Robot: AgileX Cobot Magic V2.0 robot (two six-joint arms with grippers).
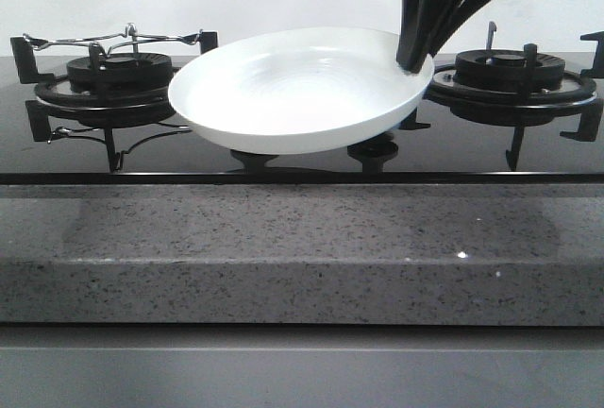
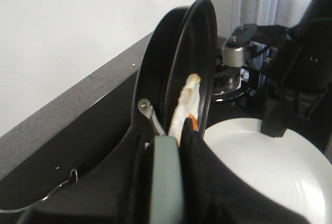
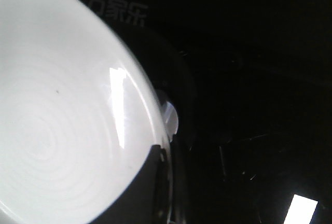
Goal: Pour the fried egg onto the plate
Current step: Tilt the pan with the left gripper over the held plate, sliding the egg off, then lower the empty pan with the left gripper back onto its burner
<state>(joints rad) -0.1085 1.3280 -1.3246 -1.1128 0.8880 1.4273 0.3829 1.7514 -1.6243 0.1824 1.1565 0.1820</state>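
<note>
front view: right gripper clamped on round glossy white plate, centre frame; left gripper clamped on black pan; steep tilt risks cream fried egg overshooting.

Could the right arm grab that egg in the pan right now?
Probably not. The right gripper is shut on the plate's rim, holding it above the stove, while the egg sits in the tilted pan held high by the left gripper.

Faint grey Chinese characters, reading 万家乐, are printed on the black glass stovetop beside the rim of the white plate.
</note>
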